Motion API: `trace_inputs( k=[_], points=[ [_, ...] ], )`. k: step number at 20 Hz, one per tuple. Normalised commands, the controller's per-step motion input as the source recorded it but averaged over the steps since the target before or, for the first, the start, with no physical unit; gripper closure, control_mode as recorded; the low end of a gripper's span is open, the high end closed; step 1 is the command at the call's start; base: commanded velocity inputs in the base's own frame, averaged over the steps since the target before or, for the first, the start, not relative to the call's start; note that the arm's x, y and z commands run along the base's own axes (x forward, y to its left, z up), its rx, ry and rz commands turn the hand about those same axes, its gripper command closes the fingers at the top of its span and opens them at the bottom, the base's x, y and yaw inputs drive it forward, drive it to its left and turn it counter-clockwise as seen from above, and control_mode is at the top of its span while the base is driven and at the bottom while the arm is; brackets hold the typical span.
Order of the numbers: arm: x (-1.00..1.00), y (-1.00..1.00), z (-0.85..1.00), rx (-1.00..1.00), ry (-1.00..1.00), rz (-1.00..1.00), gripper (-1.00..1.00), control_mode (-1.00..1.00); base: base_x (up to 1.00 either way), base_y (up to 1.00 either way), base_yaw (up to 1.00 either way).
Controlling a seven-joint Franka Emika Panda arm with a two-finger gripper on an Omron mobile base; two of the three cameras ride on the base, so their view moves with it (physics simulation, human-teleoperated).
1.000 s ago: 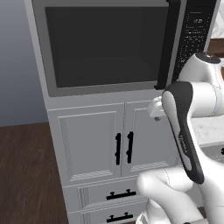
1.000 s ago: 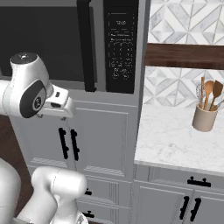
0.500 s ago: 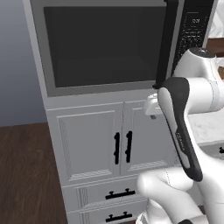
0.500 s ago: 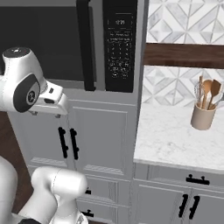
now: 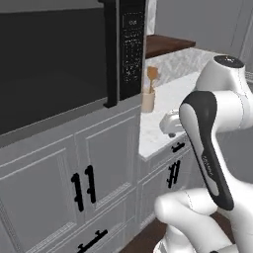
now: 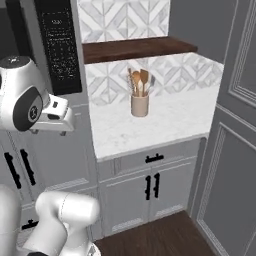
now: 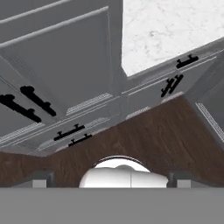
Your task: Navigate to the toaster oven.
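Note:
The toaster oven is out of view. A large built-in microwave with a black door and keypad takes up the left side. My gripper hangs in front of the cabinet column beside the counter, also seen as a white hand in the left base view. In the hand view the gripper points down at the floor and lower cabinets, its fingertips set wide apart, open, with nothing between them.
A white marble counter runs to the right of the microwave column, with a utensil holder of wooden spoons on it and a dark wooden shelf above. A tall grey panel closes the right side. Dark wood floor lies below.
The whole picture has shifted: the base has turned to the right, so the microwave slid left and the counter with the utensil holder came into the middle. The arm's pose looks unchanged.

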Motion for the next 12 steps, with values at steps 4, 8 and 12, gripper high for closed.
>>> trace_inputs(
  k=[4,8,12],
  points=[
    [0.0,0.0,0.0,0.0,0.0,0.0,-1.0,1.0,-0.04,0.0,-1.0],
    [0.0,0.0,0.0,0.0,0.0,0.0,-1.0,1.0,-0.03,0.0,-1.0],
    [0.0,0.0,0.0,0.0,0.0,0.0,-1.0,1.0,-0.03,0.0,-1.0]
  ],
)
